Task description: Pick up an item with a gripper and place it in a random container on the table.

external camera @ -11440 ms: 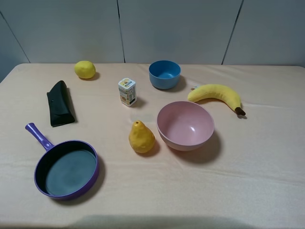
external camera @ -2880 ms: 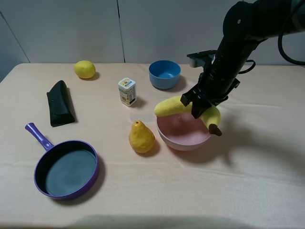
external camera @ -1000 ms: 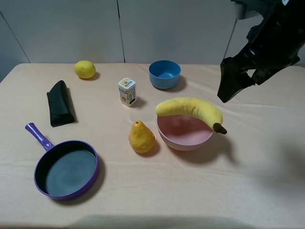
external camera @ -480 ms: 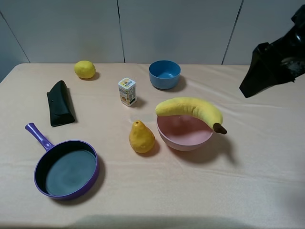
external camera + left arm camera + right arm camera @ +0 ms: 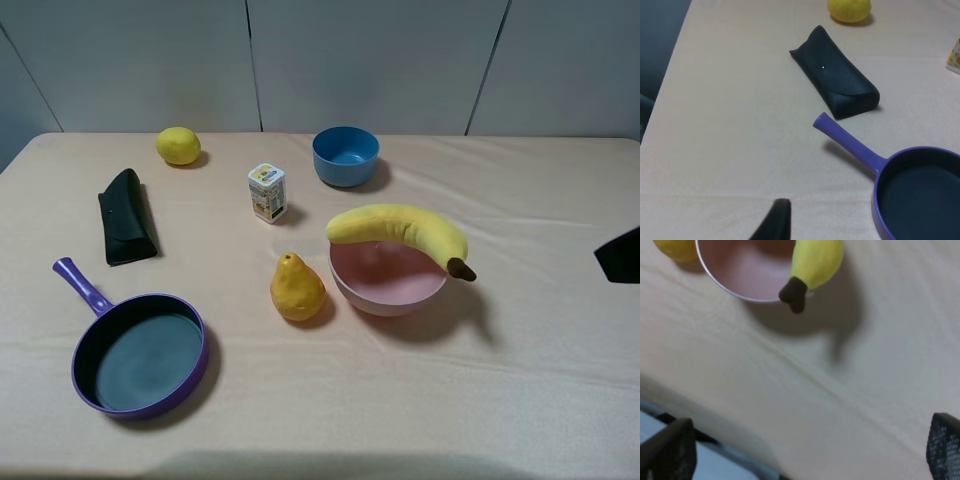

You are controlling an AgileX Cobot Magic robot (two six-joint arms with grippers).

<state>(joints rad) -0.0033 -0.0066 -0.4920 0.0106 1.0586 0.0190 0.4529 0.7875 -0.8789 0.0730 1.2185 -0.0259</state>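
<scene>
The yellow banana (image 5: 400, 228) lies across the rim of the pink bowl (image 5: 388, 285), its brown stem tip (image 5: 461, 269) jutting past the right side. In the right wrist view the banana (image 5: 816, 260) and the bowl (image 5: 740, 270) show close up. My right gripper (image 5: 807, 447) is open and empty, well away from the bowl; a dark part of it shows at the right edge of the exterior view (image 5: 622, 255). Of my left gripper only one dark fingertip (image 5: 776, 220) shows, above the beige cloth table (image 5: 520, 380).
A yellow pear (image 5: 297, 288) stands just left of the pink bowl. A blue bowl (image 5: 345, 155), a small carton (image 5: 267, 192) and a lemon (image 5: 178, 145) stand at the back. A black case (image 5: 127, 215) and a purple frying pan (image 5: 140, 352) lie at the left.
My right arm has let go of the banana on the pink bowl and drawn back to the right, almost out of the exterior view. The banana has stayed still.
</scene>
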